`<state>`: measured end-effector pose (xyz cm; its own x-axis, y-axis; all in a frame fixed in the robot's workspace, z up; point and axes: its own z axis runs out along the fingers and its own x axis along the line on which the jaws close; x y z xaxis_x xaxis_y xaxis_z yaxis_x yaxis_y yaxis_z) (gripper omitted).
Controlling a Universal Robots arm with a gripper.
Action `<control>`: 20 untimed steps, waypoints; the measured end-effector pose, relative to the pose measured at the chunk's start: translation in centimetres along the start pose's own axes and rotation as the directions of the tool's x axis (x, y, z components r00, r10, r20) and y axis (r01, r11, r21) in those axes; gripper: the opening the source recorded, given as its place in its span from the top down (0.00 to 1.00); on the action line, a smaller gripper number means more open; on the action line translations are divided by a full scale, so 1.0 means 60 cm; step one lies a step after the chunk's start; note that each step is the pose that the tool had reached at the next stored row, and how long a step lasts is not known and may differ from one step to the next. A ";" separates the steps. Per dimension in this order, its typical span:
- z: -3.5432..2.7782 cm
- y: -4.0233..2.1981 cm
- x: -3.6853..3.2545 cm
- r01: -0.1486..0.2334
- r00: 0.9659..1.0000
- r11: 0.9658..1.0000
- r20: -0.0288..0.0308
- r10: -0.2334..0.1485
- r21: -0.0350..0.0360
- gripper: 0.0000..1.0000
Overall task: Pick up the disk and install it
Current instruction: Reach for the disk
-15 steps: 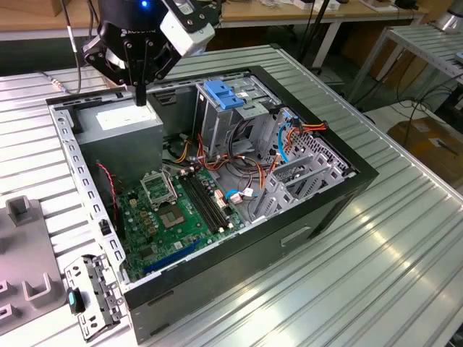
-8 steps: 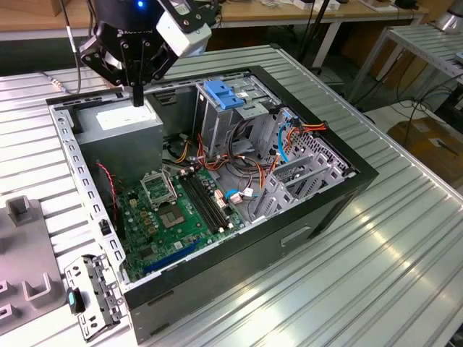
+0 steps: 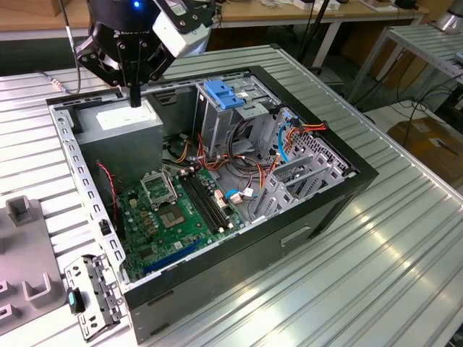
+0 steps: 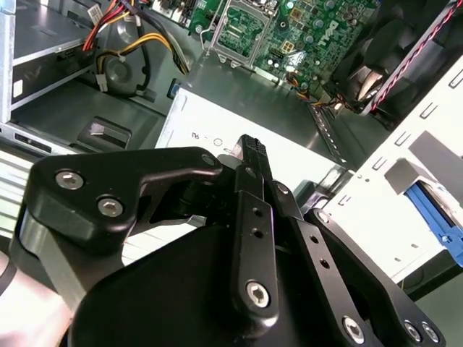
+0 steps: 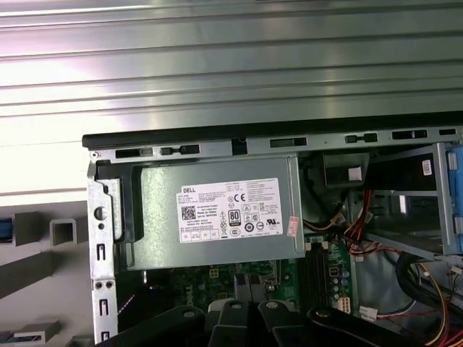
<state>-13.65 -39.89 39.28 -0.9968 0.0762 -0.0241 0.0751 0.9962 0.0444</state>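
The disk (image 4: 438, 213) lies outside the computer case, past the perforated side wall. In the second wrist view it shows as a bright blue rail against a pale grey surface, cut off by the picture's edge. In the first wrist view a sliver of the same blue (image 5: 3, 231) sits next to the grey blocks of a fixture (image 5: 43, 231). How the disk rests there cannot be told. Nothing is touching it.

The gripper (image 3: 135, 100) is well apart from the disk. It hangs point-down over the power supply (image 3: 119, 123) at the rear corner of the open computer case (image 3: 318, 210). Its black fingers (image 4: 253, 155) are pressed together with nothing between them, above the power supply's white label (image 5: 230, 211). Whether the tip touches the housing cannot be told.

Below the power supply in the exterior view lies the green motherboard (image 3: 173, 217). Toward the exterior view's right stands a grey drive cage (image 3: 217, 130) topped by a square blue latch (image 3: 221, 94). Orange, red and blue cables (image 3: 289, 141) run beside the cage.

Outside the case, at its near corner on the exterior view's left, a perforated metal bracket (image 3: 90, 296) lies on the ribbed metal table (image 3: 376, 275), just beside the fixture.
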 end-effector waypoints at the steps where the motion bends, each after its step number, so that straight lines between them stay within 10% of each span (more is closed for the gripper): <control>1: 0.000 0.000 0.001 0.000 1.000 1.000 0.000 0.000 0.000 0.89; 20: 0.001 -0.001 0.013 0.000 1.000 1.000 -0.001 0.000 0.000 0.89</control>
<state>-14.43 -39.89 39.23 -0.9968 0.0762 -0.0234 0.0751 0.9962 0.0443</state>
